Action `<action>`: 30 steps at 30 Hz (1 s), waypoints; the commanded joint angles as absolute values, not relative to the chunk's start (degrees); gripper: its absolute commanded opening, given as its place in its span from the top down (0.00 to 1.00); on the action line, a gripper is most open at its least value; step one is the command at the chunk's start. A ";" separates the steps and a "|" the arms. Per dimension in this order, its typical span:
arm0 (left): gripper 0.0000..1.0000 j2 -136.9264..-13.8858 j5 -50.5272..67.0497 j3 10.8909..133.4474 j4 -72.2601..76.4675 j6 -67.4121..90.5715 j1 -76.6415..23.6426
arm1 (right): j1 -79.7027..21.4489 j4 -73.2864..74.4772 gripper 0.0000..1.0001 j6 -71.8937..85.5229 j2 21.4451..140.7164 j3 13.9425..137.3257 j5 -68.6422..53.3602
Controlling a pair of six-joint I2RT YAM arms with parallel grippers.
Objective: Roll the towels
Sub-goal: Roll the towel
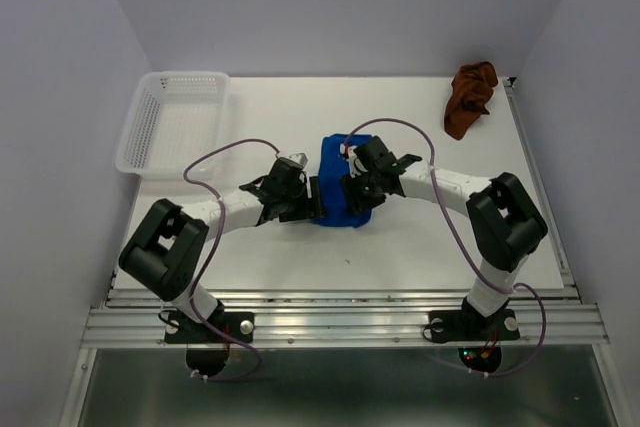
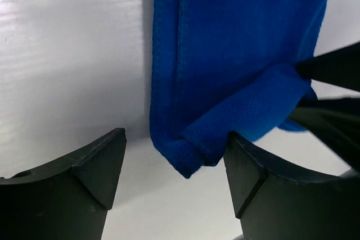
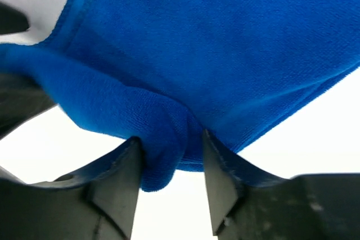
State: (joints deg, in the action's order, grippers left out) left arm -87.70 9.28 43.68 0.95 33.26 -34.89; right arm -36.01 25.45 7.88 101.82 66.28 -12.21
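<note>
The blue towel point(image 1: 333, 162) lies at the table's middle, partly folded, with a rolled fold along its near edge. My left gripper point(image 1: 306, 203) is open at the towel's near left corner. In the left wrist view the corner of the blue towel point(image 2: 236, 43) sits inside the gripper point(image 2: 175, 141); the right finger point(image 2: 247, 178) touches the fold and the left finger is apart from it. My right gripper point(image 1: 352, 193) is half open around a fold of the blue towel point(image 3: 214, 43). The rust-brown towel point(image 1: 470, 97) lies crumpled at the far right corner.
A white perforated basket point(image 1: 170, 119) stands at the far left of the table. Grey walls close in the back and sides. The two arms meet near the table's middle, their grippers close to each other.
</note>
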 commanded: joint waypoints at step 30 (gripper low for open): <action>0.69 -100.72 7.47 55.55 -1.41 25.14 -35.16 | -35.68 9.94 0.32 -17.47 93.00 55.38 21.42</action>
State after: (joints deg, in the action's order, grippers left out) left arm -99.85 9.67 54.28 2.31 28.29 -35.42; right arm -36.12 17.41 -5.98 96.64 59.64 9.45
